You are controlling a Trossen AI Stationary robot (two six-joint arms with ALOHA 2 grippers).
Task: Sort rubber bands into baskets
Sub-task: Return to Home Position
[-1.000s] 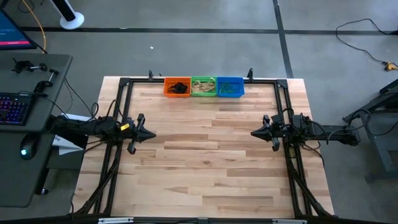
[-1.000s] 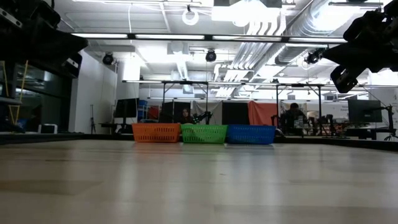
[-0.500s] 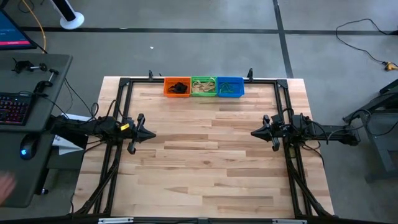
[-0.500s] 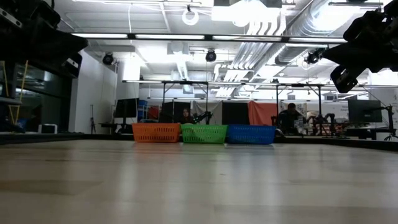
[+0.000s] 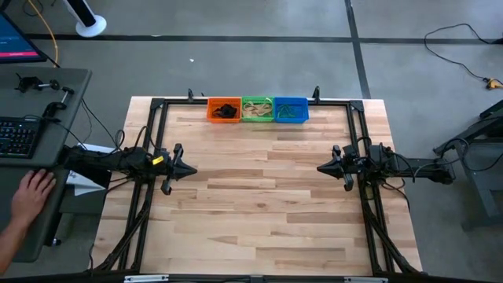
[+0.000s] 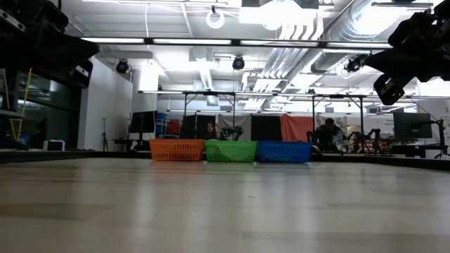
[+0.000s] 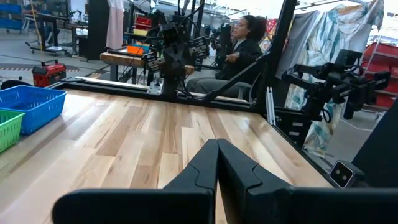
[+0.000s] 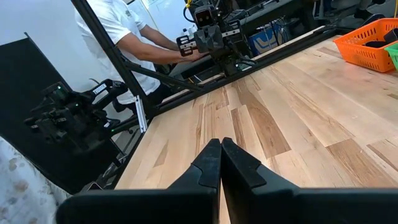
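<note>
Item 1. The left gripper [image 5: 192,170] hangs above the left edge of the light wooden plank table [image 5: 259,212], pointing inward toward the middle. Its two dark fingers [image 7: 202,165] are pressed together along their length, with no gap and nothing between them.

Item 2. The right gripper [image 5: 321,167] hangs above the right edge of the table, facing the left one, the two well apart. Its fingers [image 8: 208,162] likewise meet tip to tip and carry nothing.

Item 3. Three baskets stand in a row at the far edge of the table, side walls touching: the orange rectangular plastic basket [image 6: 176,150] on the left, the green rectangular plastic basket [image 6: 230,151] in the middle, the blue rectangular plastic basket [image 6: 283,152] on the right.

Item 4. Contents, seen from above: black rubber bands [image 5: 225,110] lie in the orange basket, tan rubber bands [image 5: 256,113] in the green basket, green rubber bands [image 5: 289,113] in the blue basket. The count in each cannot be told.

Item 5. Both grippers are well apart from the baskets.

Item 6. Beside the table, a person's hand [image 5: 33,192] rests on the grey desk [image 5: 47,102], near a dark keyboard [image 5: 17,135].
</note>
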